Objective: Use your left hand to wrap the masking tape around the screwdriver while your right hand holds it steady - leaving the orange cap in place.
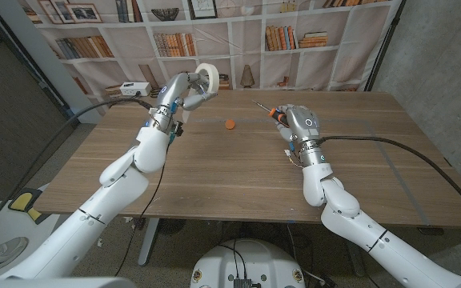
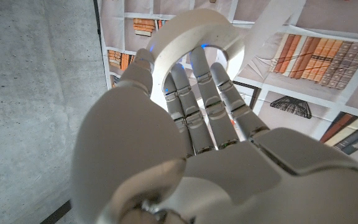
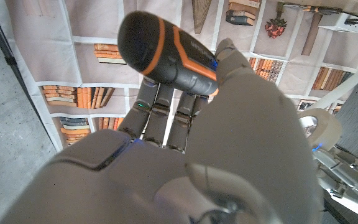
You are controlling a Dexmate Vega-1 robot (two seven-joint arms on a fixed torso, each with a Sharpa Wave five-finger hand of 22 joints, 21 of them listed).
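With the left hand (image 1: 184,90) gripping the masking tape (image 1: 207,78) roll aloft and the right hand (image 1: 298,122) clasping the screwdriver (image 1: 267,110) handle above the desk (image 1: 214,172), bring the roll to the shaft, skirting the orange cap (image 1: 230,124).

no readable text, labels, brand marks or numbers anywhere, book spines on the backdrop too blurred to read

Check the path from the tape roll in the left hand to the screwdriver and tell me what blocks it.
Nothing visible blocks it. The left hand holds the tape roll raised above the table; the right hand holds the screwdriver. The orange cap lies on the table, below that line.
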